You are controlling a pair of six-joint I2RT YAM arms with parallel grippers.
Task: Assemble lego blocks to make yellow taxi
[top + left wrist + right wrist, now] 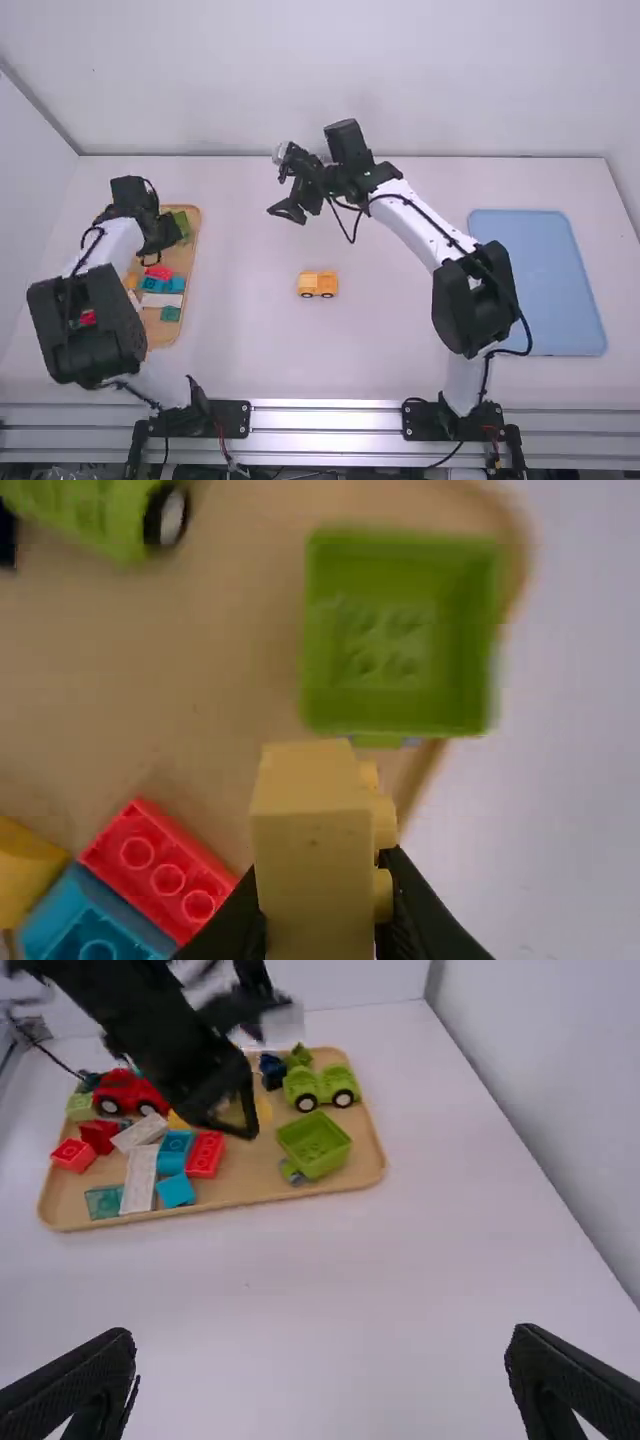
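From here I see the left gripper (322,904) clamped on a yellow block (312,850) above the far half of the wooden tray (240,1182). The yellow car (318,284) sits mid-table, its length parallel to the near edge, so the block must travel right. The right gripper (322,1338), fingers spread wide, hangs nearer the car.
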